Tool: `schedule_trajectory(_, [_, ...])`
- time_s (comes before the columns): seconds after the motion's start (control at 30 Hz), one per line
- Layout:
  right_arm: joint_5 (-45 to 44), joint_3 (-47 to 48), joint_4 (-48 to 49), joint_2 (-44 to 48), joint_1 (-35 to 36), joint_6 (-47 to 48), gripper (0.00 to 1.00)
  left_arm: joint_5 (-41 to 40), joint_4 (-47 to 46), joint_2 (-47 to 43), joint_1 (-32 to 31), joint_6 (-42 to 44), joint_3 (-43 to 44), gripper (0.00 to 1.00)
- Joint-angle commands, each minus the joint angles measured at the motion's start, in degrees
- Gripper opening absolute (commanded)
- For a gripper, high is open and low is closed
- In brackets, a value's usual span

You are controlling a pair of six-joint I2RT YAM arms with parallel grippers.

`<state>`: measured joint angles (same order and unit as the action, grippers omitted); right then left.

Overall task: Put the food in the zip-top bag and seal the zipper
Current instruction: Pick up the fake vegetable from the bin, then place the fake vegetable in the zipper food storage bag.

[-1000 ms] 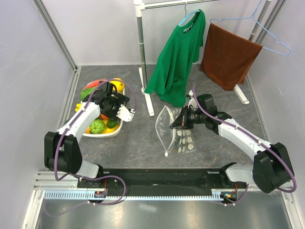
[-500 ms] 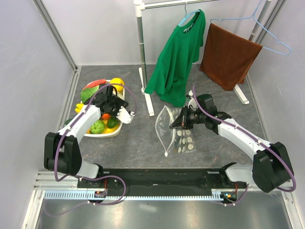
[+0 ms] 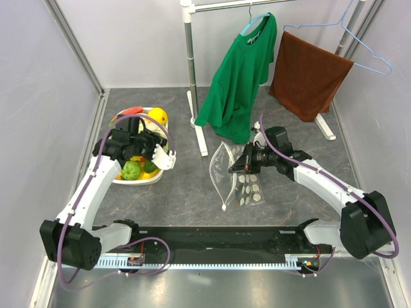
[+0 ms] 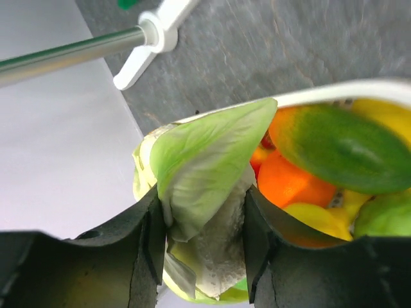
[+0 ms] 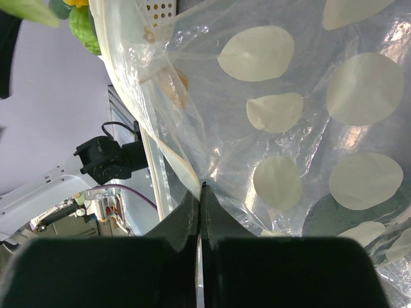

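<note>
Left gripper [image 4: 202, 218], hanging over the white tray [image 3: 146, 180] near the table's [image 3: 186, 199] far-left corner, is clamping the pale-green cabbage [image 4: 199, 147] between its 2 fingers. Other food [image 4: 334, 151] is lying in the tray. Right gripper [image 5: 200, 192], jaws pressed together, is pinching the dotted zip-top bag [image 5: 289, 128] at 1 edge, mid-table.
</note>
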<state>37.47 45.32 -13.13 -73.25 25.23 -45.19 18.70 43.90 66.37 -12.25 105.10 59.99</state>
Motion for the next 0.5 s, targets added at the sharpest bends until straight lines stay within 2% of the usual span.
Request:
schedule_trajectory(0.0, [0.0,1.0,1.5,0.2,-0.4,0.1,0.00,11.7,6.2,-1.1,-0.1,-20.2,11.4,0.33])
schedule_trajectory(0.03, [0.0,0.9,1.6,0.4,-0.5,0.1,0.00,16.5,7.6,-0.6,-0.2,-25.1,16.7,0.33])
schedule_trajectory(0.07, [0.0,0.7,1.8,0.5,-0.5,-0.2,0.00,19.1,10.0,0.4,-0.3,-35.6,19.4,0.32])
schedule_trajectory(0.13, [0.0,0.2,2.6,0.9,-0.7,-0.5,0.00,26.7,10.7,1.2,-0.5,-47.3,25.4,0.29])
schedule_trajectory(0.17, [-0.2,-0.1,2.9,1.1,-0.7,-0.8,0.00,29.0,10.8,2.3,-0.5,-57.8,26.7,0.28])
schedule_trajectory(0.23, [0.0,-0.6,4.4,1.2,-0.7,-1.8,0.00,35.6,10.1,3.2,-0.5,-68.0,28.6,0.26])
schedule_trajectory(0.27, [0.0,-0.7,4.8,1.1,-0.8,-2.2,0.00,37.8,9.1,3.5,-0.5,-78.8,28.3,0.26])
schedule_trajectory(0.33, [0.0,-0.8,6.1,0.8,-0.9,-3.3,0.00,44.7,2.6,3.6,-0.6,-91.0,23.9,0.26])
schedule_trajectory(0.37, [0.0,-0.8,6.7,0.8,-0.9,-3.9,0.00,46.8,-1.0,3.2,-0.8,-104.1,21.2,0.26])
schedule_trajectory(0.4, [-0.2,-1.0,7.9,0.9,-0.9,-4.5,0.00,47.5,-12.6,0.8,-2.7,-112.0,17.8,0.26])
schedule_trajectory(0.43, [-0.5,-1.2,8.4,1.0,-1.0,-5.3,0.00,46.0,-17.7,-0.4,-3.9,-118.8,11.0,0.26])
schedule_trajectory(0.47, [-0.7,-1.1,8.6,1.1,-0.9,-5.5,0.00,44.4,-22.8,-1.8,-5.3,-129.3,8.1,0.26])
